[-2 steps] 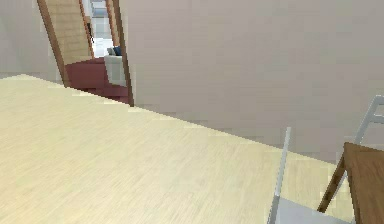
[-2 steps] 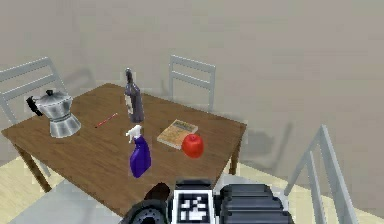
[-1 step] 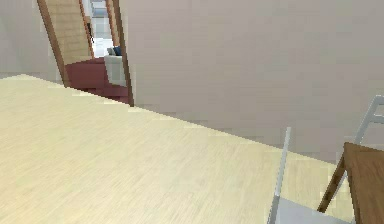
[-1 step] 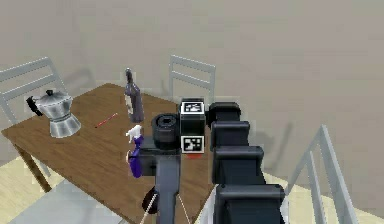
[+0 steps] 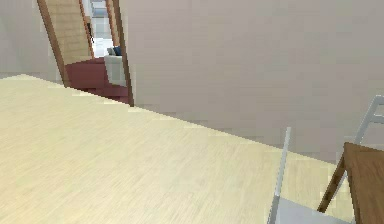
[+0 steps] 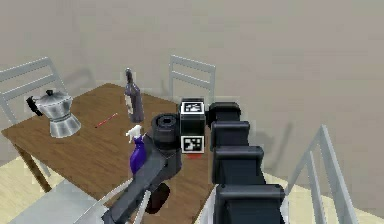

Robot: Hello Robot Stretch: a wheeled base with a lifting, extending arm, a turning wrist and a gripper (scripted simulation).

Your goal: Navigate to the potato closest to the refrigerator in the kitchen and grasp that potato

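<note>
Potato-seeking looks to be at the navigation step; next move likely calls for driving toward doorway (image 5: 93,50); gripper (image 6: 135,195) sits against table (image 6: 90,140), cannot tell whether it holds anything.

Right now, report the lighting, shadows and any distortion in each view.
Forward view: the floor and wall are evenly lit, and it is brightest through the doorway, whose frame leans only in the picture. Arm side view: soft grey shadows lie on the far wall beyond the table, and the metal kettle catches a highlight.
</note>
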